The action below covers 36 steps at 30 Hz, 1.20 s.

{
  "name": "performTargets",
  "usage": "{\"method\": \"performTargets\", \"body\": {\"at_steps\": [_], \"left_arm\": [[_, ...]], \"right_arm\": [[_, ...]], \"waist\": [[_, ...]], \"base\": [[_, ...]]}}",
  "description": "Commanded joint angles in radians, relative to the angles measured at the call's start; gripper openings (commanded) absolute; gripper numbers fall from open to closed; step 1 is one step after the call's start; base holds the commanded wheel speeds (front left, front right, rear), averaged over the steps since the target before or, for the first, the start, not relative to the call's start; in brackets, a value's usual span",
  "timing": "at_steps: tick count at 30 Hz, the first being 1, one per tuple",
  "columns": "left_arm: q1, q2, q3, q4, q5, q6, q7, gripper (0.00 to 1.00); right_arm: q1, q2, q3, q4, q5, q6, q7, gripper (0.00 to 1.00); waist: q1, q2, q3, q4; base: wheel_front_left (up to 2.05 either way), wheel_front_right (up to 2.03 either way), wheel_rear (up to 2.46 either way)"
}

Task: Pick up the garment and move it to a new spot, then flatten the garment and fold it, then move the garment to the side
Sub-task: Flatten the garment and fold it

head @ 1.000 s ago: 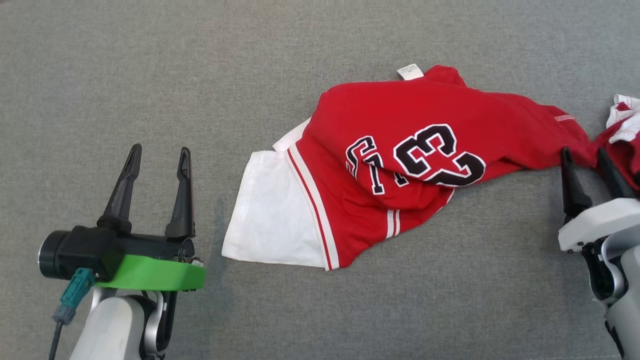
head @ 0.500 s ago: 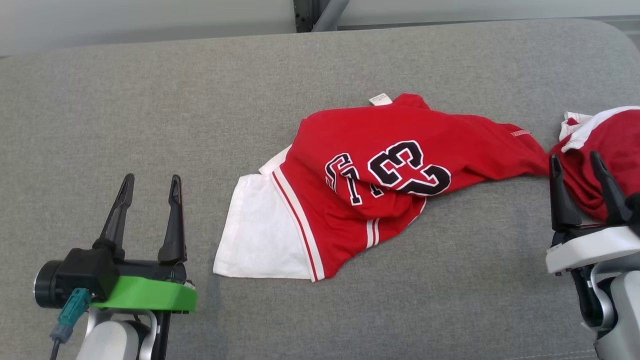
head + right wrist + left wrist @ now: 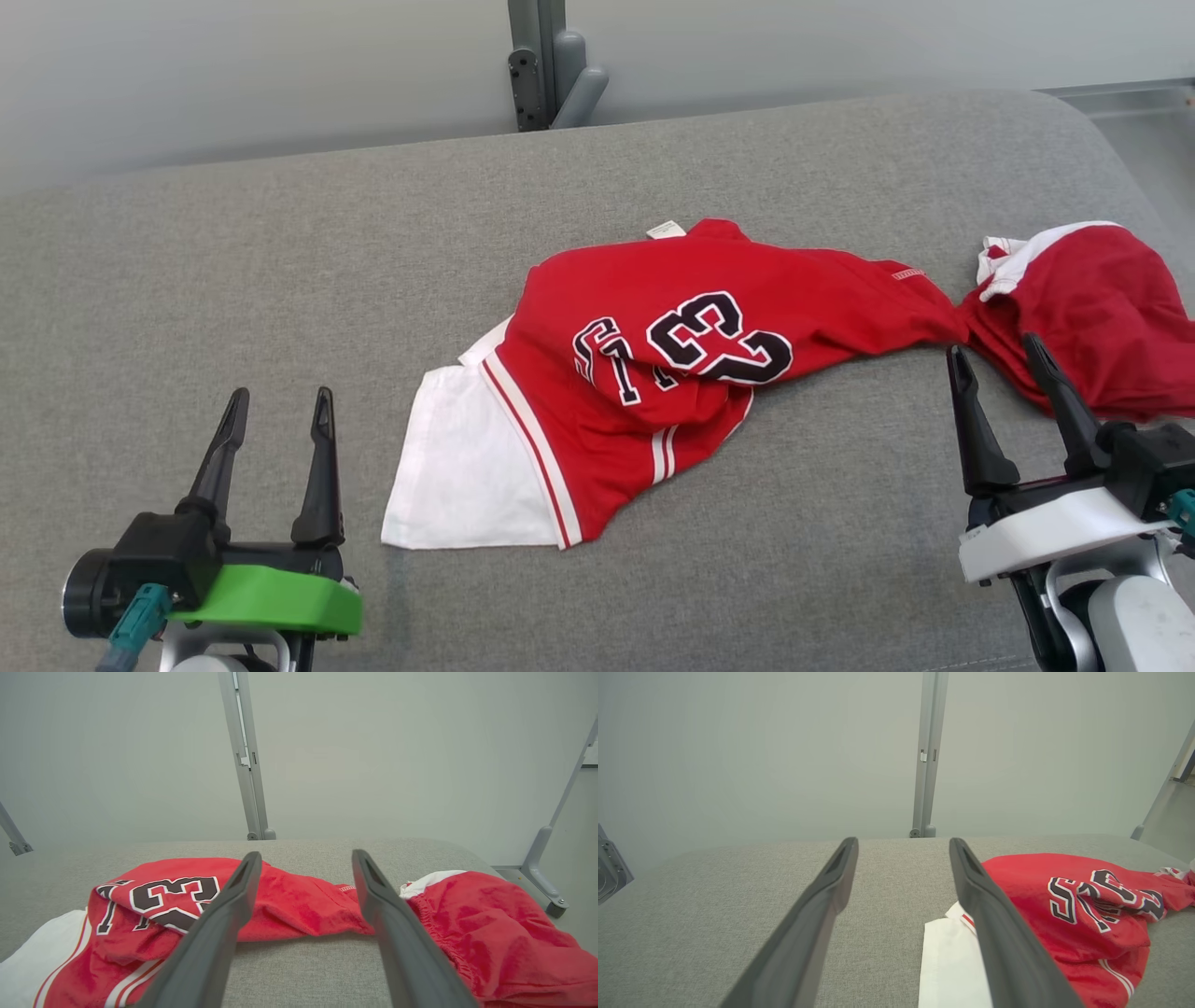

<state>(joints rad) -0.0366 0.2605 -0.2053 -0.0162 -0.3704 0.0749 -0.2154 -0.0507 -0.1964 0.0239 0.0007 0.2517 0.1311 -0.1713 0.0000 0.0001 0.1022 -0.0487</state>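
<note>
The garment (image 3: 709, 373) is a red jersey with a black-and-white number and a white panel at its left end; it lies crumpled across the grey cushion, its right end bunched near the edge. It also appears in the left wrist view (image 3: 1064, 924) and the right wrist view (image 3: 299, 905). My left gripper (image 3: 275, 411) stands open at the lower left, apart from the white panel, nothing between its fingers. My right gripper (image 3: 999, 359) is open at the lower right, its fingertips just short of the narrow twisted part of the garment, holding nothing.
The grey cushion (image 3: 233, 280) ends at a rounded far-right corner with floor beyond. A pale wall with a grey metal post (image 3: 541, 61) stands behind it. A caster leg (image 3: 544, 877) stands off the right side.
The head camera has tilted up, so the wall and post now show. My right gripper has opened fully and drawn back from the garment's right end. The left gripper stays open.
</note>
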Motion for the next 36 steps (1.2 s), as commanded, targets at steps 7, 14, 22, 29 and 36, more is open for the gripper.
{"method": "performTargets", "body": {"at_steps": [7,14,22,29,36], "left_arm": [[0.032,0.005,-0.009,-0.008,-0.01,0.01,0.012,1.0],[-0.022,-0.007,-0.036,0.01,-0.025,-0.013,0.041,1.0],[-0.14,-0.036,-0.081,0.16,-0.096,-0.072,0.176,1.0],[-0.219,-0.043,-0.078,0.373,-0.153,-0.119,0.229,1.0],[-0.28,-0.046,-0.084,0.551,-0.176,-0.138,0.275,0.92]], "right_arm": [[0.035,0.014,0.003,-0.042,0.006,-0.001,0.015,1.0],[0.026,0.016,0.003,-0.055,0.01,-0.001,0.018,1.0],[-0.018,0.015,0.039,-0.052,0.013,-0.001,0.019,1.0],[-0.041,0.017,0.055,-0.027,0.022,-0.001,0.003,1.0],[-0.056,0.016,0.056,-0.009,0.024,-0.001,-0.01,1.0]], "waist": [[0.0,-0.0001,-0.011,-0.01],[0.0,-0.0001,0.014,0.0],[0.0,-0.0001,0.074,-0.032],[0.0,-0.0001,0.119,-0.071],[0.0,-0.0001,0.138,-0.088]], "base": [[0.0,0.0,0.0],[0.0,0.0,0.0],[0.0,0.0,0.0],[0.0,0.0,0.0],[0.0,0.0,0.0]]}}
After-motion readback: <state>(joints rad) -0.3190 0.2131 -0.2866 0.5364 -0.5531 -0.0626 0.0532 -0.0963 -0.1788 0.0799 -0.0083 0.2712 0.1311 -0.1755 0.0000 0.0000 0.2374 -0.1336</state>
